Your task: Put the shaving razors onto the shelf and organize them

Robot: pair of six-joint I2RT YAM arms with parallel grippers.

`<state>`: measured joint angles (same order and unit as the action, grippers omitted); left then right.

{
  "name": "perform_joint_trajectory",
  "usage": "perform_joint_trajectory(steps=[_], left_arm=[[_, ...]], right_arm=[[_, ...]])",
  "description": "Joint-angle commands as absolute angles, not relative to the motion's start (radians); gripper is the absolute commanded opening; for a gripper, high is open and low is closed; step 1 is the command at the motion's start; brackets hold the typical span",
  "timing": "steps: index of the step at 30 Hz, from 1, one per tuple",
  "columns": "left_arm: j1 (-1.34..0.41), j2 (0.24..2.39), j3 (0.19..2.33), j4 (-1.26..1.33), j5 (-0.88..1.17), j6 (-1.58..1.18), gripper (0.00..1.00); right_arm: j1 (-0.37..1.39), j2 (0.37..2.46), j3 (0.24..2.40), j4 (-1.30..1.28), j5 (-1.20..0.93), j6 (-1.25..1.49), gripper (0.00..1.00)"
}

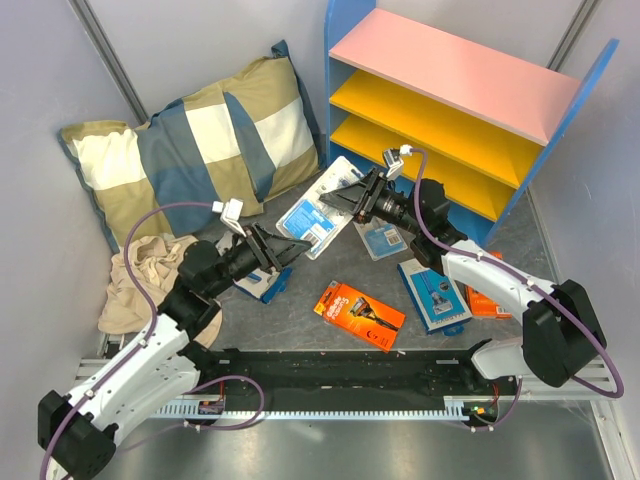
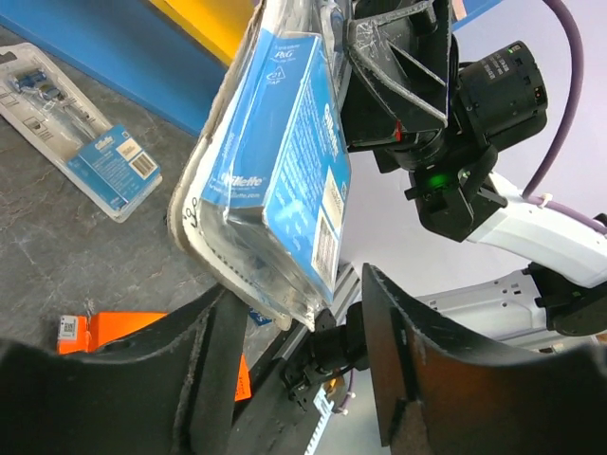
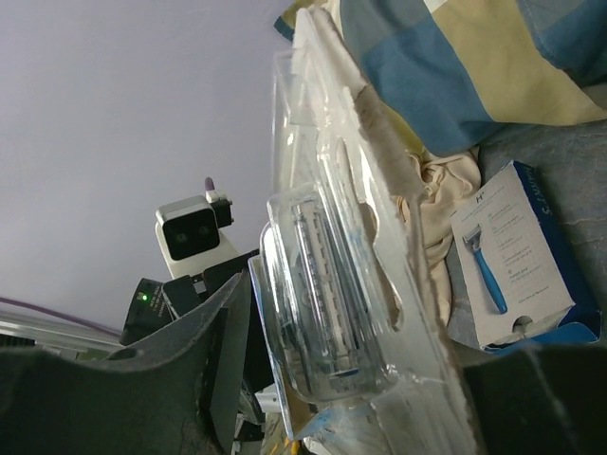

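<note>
The right gripper (image 1: 347, 198) is clamped on one end of a Gillette razor blister pack (image 1: 315, 212), holding it off the table and tilted on edge near the middle of the top view, at about 7 o'clock from the shelf (image 1: 455, 75). The left gripper (image 1: 290, 248) faces it from 8 o'clock with its jaws parted wider than the pack. The pack's free end hangs between its fingers (image 2: 204, 370), which grip nothing. On the table, a second blister pack (image 1: 385, 240) lies at 4 o'clock from the held one, a blue-and-white razor box (image 1: 435, 295) beyond it, and an orange razor box (image 1: 358, 315) at 6 o'clock. Another blue-and-white box (image 1: 266, 287) lies under the left gripper. No razor pack is on the shelf boards yet. A checked pillow (image 1: 200, 140) lies at 10 o'clock
</note>
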<state>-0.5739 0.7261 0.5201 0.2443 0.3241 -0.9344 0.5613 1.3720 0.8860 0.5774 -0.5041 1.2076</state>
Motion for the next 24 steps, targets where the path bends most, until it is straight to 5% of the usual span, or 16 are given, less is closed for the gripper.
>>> perform_joint_trajectory(steps=[1,7,10,14,16,18,19,24], left_arm=[[-0.577,0.752,0.554,0.321,0.333,-0.893,0.52],[-0.577,0.795,0.561,0.362,0.351,-0.902,0.40],[-0.577,0.793,0.563,0.376,0.327,-0.903,0.29],[-0.577,0.807,0.592,0.382,0.302,-0.902,0.02],[-0.577,0.825,0.612,0.373,0.307,-0.902,0.02],[-0.577,0.847,0.646,0.358,0.314,-0.902,0.02],[-0.577,0.863,0.669,0.356,0.327,-0.900,0.02],[-0.577,0.899,0.722,0.353,0.339,-0.900,0.02]], right_arm=[[0.558,1.368,0.919,0.638,-0.531,1.219,0.00],[0.558,1.374,0.911,0.678,-0.546,1.250,0.00],[0.558,1.373,0.904,0.689,-0.551,1.258,0.00],[0.558,1.361,0.890,0.698,-0.548,1.261,0.02],[0.555,1.355,0.885,0.690,-0.545,1.250,0.06],[0.549,1.342,0.885,0.660,-0.537,1.236,0.13],[0.546,1.332,0.885,0.638,-0.535,1.223,0.28],[0.523,1.286,0.879,0.575,-0.512,1.183,0.59]])
